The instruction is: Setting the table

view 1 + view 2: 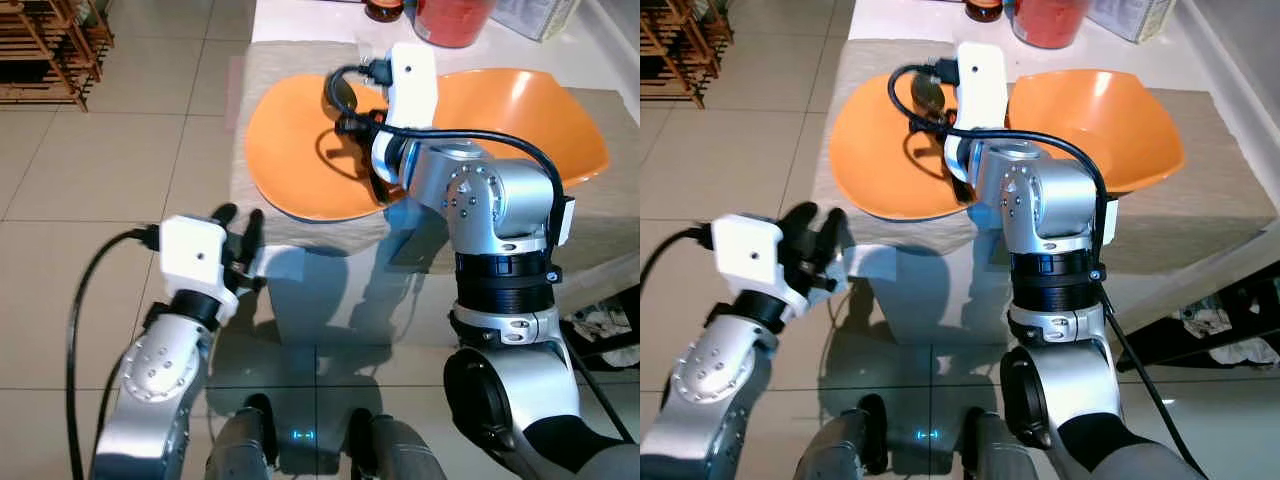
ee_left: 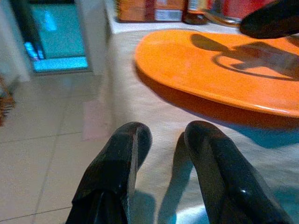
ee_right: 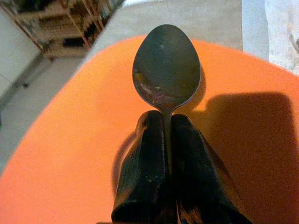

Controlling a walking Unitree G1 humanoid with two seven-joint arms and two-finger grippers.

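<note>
An orange plate (image 1: pixel 290 160) lies on the beige cloth at the table's near left, and an orange bowl (image 1: pixel 530 110) sits beside it on the right. My right gripper (image 3: pixel 166 119) hangs over the plate, shut on the handle of a dark metal spoon (image 3: pixel 167 65). The spoon's bowl (image 1: pixel 343 92) points forward above the plate's back part, and its shadow falls on the plate. My left gripper (image 1: pixel 240 225) is low at the table's near left edge, just short of the plate. It is open with nothing between its fingers (image 2: pixel 117 158).
A red container (image 1: pixel 450 20), a dark jar (image 1: pixel 385 10) and a box (image 1: pixel 540 15) stand at the back of the white table. The beige cloth (image 1: pixel 290 60) hangs over the near edge. A wooden rack (image 1: pixel 45 50) stands on the tiled floor at far left.
</note>
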